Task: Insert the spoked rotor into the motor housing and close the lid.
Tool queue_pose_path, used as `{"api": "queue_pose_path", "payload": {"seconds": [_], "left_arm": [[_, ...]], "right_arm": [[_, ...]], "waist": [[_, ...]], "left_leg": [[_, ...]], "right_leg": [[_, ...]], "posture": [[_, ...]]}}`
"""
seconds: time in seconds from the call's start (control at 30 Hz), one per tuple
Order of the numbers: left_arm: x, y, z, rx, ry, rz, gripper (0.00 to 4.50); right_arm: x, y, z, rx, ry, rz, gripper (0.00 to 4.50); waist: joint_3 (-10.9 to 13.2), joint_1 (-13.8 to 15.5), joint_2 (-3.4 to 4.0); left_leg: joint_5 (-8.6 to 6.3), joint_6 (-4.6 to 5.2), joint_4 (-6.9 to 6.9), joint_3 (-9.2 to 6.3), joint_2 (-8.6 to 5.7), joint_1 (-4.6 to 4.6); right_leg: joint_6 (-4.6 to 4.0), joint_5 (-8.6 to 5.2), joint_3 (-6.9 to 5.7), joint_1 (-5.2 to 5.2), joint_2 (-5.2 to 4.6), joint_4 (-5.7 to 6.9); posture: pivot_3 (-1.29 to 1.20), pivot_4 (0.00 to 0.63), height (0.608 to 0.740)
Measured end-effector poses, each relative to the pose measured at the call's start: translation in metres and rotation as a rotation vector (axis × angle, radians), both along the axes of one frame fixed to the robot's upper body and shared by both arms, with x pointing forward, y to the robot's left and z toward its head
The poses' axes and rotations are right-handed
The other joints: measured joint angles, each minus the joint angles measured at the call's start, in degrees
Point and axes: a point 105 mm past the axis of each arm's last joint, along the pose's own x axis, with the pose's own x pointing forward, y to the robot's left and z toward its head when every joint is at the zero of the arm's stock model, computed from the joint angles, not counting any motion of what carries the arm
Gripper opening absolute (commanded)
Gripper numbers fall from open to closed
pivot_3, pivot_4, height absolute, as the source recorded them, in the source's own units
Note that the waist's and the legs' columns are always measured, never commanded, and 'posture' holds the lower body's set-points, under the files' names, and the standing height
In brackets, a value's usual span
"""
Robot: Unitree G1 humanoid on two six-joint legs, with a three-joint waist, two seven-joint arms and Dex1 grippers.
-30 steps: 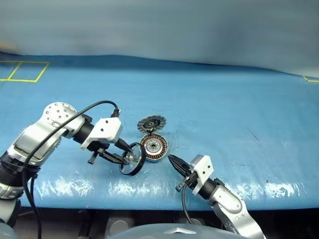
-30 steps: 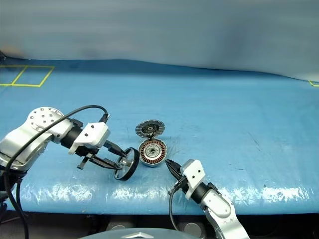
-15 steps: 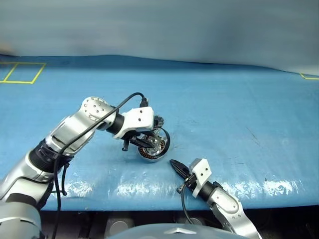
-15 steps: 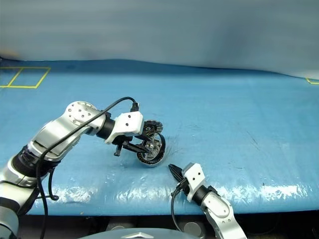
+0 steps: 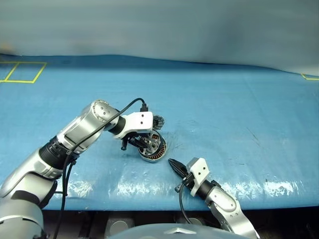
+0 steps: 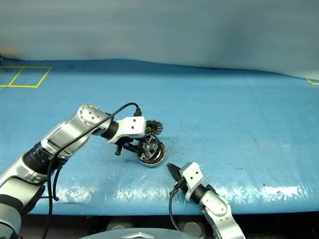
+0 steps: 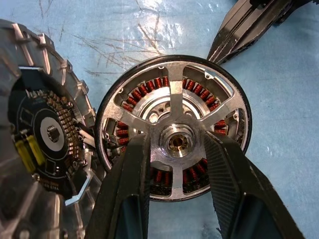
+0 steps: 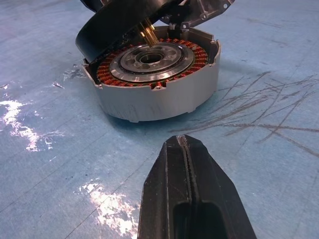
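Note:
My left gripper [image 7: 177, 143] is shut on the silver hub of the spoked rotor [image 7: 172, 94], one finger on each side. The black-rimmed rotor [image 5: 150, 143] hangs tilted over the motor housing [image 8: 149, 97], its lower edge at the housing's rim and its shaft pointing at the centre. Copper windings [image 7: 144, 90] show between the spokes. The lid [image 7: 40, 134] stands open behind the housing, dark inner face up [image 5: 158, 121]. My right gripper [image 8: 185, 147] is shut and empty, low over the table just in front of the housing [image 5: 172, 163].
The blue table cover [image 5: 239, 114] has scratch marks around the housing. Yellow tape squares [image 5: 22, 72] mark the far left corner. The table's front edge [image 5: 124, 201] runs just behind my right wrist.
My left arm carried the rotor from the front left of the housing rightward and down onto it, tipping the wheel toward flat. The right gripper has hardly moved.

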Motion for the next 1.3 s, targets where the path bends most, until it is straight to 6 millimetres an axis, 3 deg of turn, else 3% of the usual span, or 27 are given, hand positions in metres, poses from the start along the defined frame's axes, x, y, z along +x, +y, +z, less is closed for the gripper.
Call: {"api": "queue_pose_path", "payload": {"seconds": [0.37, 0.67, 0.8, 0.93, 1.03, 1.2, 1.3], "left_arm": [[-0.004, 0.001, -0.005, 0.043, 0.009, -0.054, 1.26], [-0.005, 0.001, -0.006, 0.064, 0.045, -0.085, 4.36], [-0.008, -0.007, -0.004, 0.025, 0.063, -0.104, 4.47], [-0.014, -0.012, 0.014, -0.062, 0.091, -0.115, 4.47], [-0.019, -0.014, 0.021, -0.105, 0.108, -0.105, 3.86], [-0.024, -0.005, 0.004, -0.147, 0.167, -0.016, 2.18], [-0.028, -0.009, 0.014, -0.291, 0.155, 0.019, 1.18]], "right_arm": [[0.000, 0.002, 0.000, -0.001, -0.002, 0.017, 0.00], [0.000, 0.002, -0.001, -0.003, 0.001, 0.002, 0.00], [0.000, 0.001, -0.001, -0.004, 0.002, 0.000, 0.00], [0.000, 0.001, -0.002, -0.006, 0.005, -0.001, 0.00], [0.000, 0.000, -0.002, -0.006, 0.007, -0.004, 0.00], [0.002, -0.008, 0.000, -0.008, 0.007, -0.051, 0.00], [0.007, -0.016, 0.010, 0.003, 0.000, -0.115, 0.00]], "waist": [[0.0, -0.1, 0.00], [0.0, 0.0, 0.00], [0.0, 0.0, 0.00], [0.0, 0.0, 0.00], [0.0, 0.0, 0.01], [0.0, -0.1, 0.02], [0.0, 0.1, 0.02]], "left_leg": [[0.00, 0.00, 0.00, 0.00, 0.00, 0.00], [0.00, 0.00, 0.01, 0.00, 0.00, 0.00], [0.00, 0.00, 0.01, 0.00, 0.00, -0.01], [0.00, 0.00, 0.00, -0.01, 0.00, -0.01], [0.00, 0.00, 0.00, -0.01, 0.00, 0.01], [0.00, 0.00, 0.01, -0.01, 0.00, -0.02], [0.00, 0.00, 0.02, -0.02, 0.00, -0.04]], "right_leg": [[0.00, 0.00, 0.00, 0.00, 0.00, 0.00], [0.00, 0.00, 0.00, 0.00, 0.00, 0.00], [0.00, 0.00, 0.00, 0.00, 0.00, 0.00], [0.00, 0.00, 0.00, 0.01, 0.00, -0.01], [0.00, 0.00, 0.00, 0.02, -0.01, -0.01], [0.00, 0.00, 0.00, 0.01, -0.01, 0.00], [0.00, 0.00, -0.01, 0.01, -0.03, -0.01]], "posture": [[0.00, 0.150, 0.740], [0.00, 0.150, 0.740], [0.00, 0.150, 0.740], [0.00, 0.150, 0.740], [0.00, 0.150, 0.740], [0.00, 0.150, 0.740], [0.00, 0.150, 0.740]]}}
